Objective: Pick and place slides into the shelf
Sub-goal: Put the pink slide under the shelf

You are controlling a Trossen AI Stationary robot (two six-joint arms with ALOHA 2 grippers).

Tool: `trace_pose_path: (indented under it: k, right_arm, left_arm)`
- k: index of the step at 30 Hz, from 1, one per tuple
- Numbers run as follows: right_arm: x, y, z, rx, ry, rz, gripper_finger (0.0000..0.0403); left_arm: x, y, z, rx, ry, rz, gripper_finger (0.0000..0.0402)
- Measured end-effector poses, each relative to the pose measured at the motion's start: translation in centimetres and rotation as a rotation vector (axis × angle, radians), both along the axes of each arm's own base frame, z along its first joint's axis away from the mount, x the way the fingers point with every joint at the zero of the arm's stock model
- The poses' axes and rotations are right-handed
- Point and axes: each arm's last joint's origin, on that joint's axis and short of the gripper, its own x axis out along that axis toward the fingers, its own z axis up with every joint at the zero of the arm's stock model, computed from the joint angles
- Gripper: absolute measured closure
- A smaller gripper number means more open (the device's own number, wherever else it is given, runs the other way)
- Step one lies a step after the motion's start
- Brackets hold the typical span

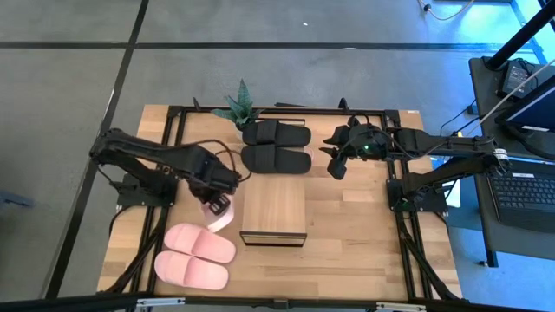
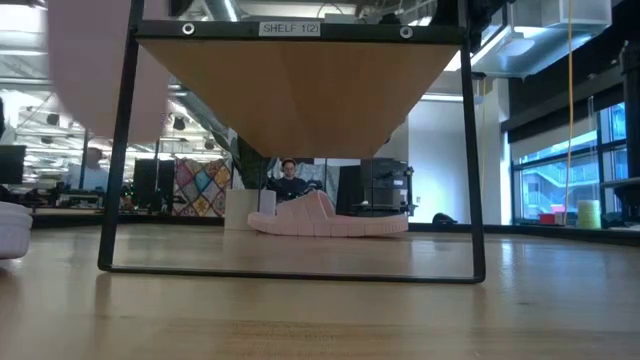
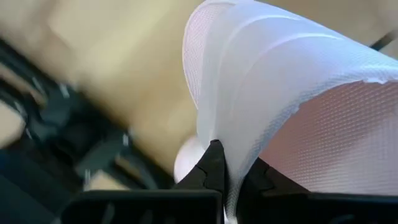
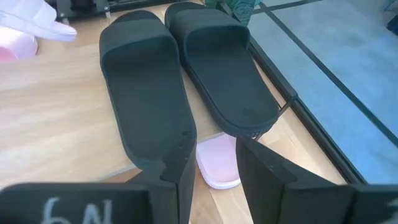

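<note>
A light wooden tabletop carries the low rack with a pale plank top and thin dark frame. Just beside its edge, the left gripper is clamped on the strap of a pale pink foam slide, lifted clear, apparently for carrying to the shelf. A pink pair lies near it. The right gripper hangs with fingers parted next to the black rubbery pair, seemingly poised for a later pick; another pink slide sits beneath the shelf.
</note>
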Motion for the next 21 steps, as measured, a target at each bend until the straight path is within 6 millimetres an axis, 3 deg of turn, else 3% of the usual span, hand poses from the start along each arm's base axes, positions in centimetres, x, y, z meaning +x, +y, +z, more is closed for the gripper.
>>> trace_pose_path:
  k: [7,12,17,21]
  right_arm:
    - [0.3,0.0,0.5,0.006,-0.063,-0.007,0.0287]
    - [0.7,0.1,1.0,0.052,-0.14,0.033,0.0277]
    - [1.3,0.4,1.8,0.162,-0.262,0.102,0.0223]
    - [1.7,0.4,2.6,0.237,-0.379,0.077,0.0168]
  left_arm:
    - [0.2,-0.3,6.6,0.205,-0.315,-0.028,0.0401]
    - [-0.3,0.2,10.1,0.444,-0.484,-0.087,0.0401]
    - [-0.4,1.3,11.4,0.805,-0.5,-0.138,0.0401]
    - [1.4,2.2,11.4,1.095,-0.448,-0.167,0.0401]
